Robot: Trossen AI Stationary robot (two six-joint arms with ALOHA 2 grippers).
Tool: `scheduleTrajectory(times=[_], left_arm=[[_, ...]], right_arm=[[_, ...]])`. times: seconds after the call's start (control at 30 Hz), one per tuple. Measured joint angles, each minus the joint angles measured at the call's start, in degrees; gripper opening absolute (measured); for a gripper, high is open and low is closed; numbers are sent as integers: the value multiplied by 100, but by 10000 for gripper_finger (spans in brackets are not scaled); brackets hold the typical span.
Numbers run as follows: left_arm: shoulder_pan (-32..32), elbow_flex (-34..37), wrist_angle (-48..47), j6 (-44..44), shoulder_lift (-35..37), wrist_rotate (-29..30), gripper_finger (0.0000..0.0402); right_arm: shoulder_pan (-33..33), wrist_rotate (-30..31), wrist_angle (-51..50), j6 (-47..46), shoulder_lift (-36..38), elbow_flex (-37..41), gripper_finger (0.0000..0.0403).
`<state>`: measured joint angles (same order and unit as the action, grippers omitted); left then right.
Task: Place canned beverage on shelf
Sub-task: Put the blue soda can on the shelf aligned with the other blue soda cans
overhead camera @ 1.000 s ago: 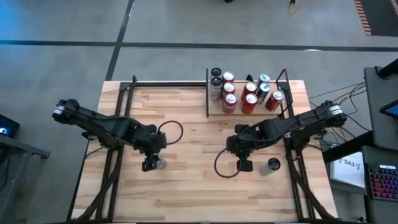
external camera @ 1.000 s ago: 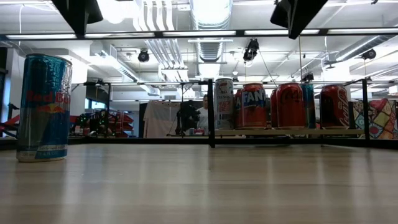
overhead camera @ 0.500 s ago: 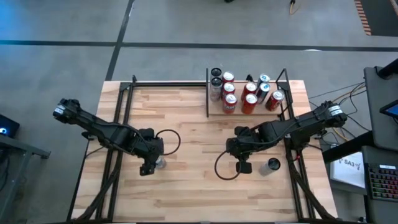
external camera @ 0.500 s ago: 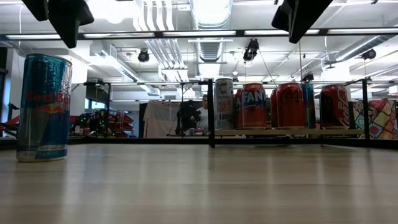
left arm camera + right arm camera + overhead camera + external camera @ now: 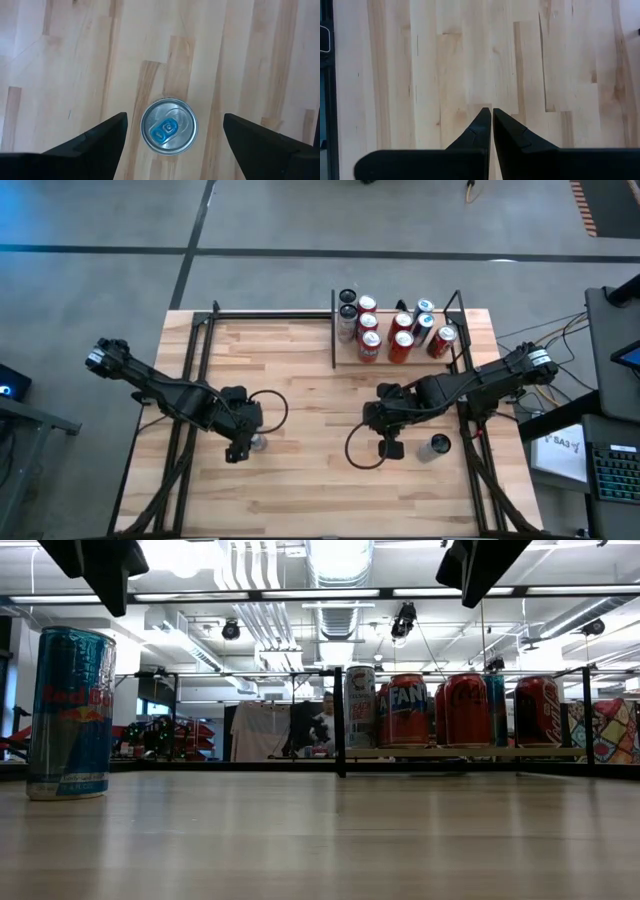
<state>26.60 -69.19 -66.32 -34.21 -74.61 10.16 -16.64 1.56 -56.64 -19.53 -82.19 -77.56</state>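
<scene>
left gripper (image 5: pixel 170 131) has shifted over the can (image 5: pixel 169 125) — fingers wide, straddling it, ready to descend; right gripper (image 5: pixel 492 116) pinched closed, idle.

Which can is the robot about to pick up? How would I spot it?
Look at the big wooden table, then its left half, below the left end effector, whose fingers are spread wide. The can stands alone there, upright, blue with a blue tab, far from the red cans crowded on the shelf.
</scene>
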Motion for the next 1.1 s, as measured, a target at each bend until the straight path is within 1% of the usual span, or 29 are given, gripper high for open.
scheduleTrajectory(times=[0.17,0.5,1.1], left_arm=[[12,72,11,-111,-2,2,316],[41,510,26,-268,-7,2,316],[154,527,169,-385,-20,4,316]], right_arm=[[0,2,1,0,0,0,9],[0,2,25,0,-2,0,9],[0,2,166,-1,-7,2,9]])
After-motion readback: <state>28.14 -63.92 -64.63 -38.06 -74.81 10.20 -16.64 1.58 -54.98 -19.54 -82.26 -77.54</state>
